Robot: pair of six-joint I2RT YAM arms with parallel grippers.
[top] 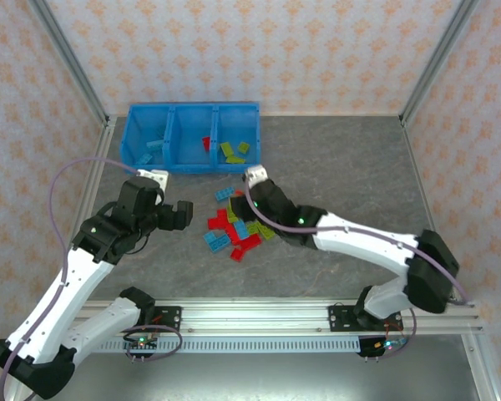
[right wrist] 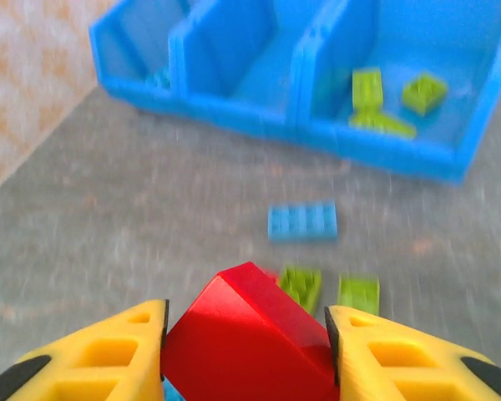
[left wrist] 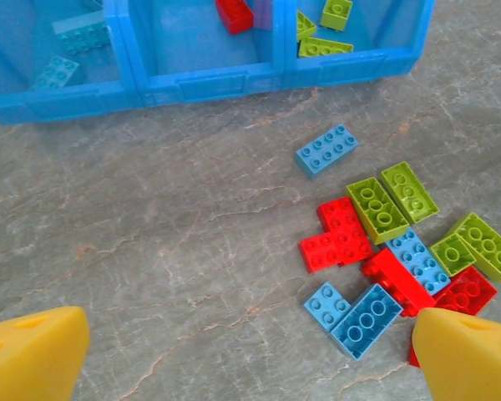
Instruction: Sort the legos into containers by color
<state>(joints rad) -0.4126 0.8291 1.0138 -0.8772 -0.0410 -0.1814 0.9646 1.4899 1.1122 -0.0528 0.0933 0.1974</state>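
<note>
The red brick (right wrist: 244, 351) is held tight by the right gripper (right wrist: 246, 322), so it should lift slowly, go over the middle bin (top: 192, 152) where another red one lies, then let go, while the left gripper (left wrist: 250, 355) hangs wide open near the pile (left wrist: 392, 251).

White-black arms (top: 67, 288), yellow gripper fingers (left wrist: 29, 355)

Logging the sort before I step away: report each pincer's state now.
Left pincer: open, holding nothing.
Right pincer: closed on a red brick.
</note>
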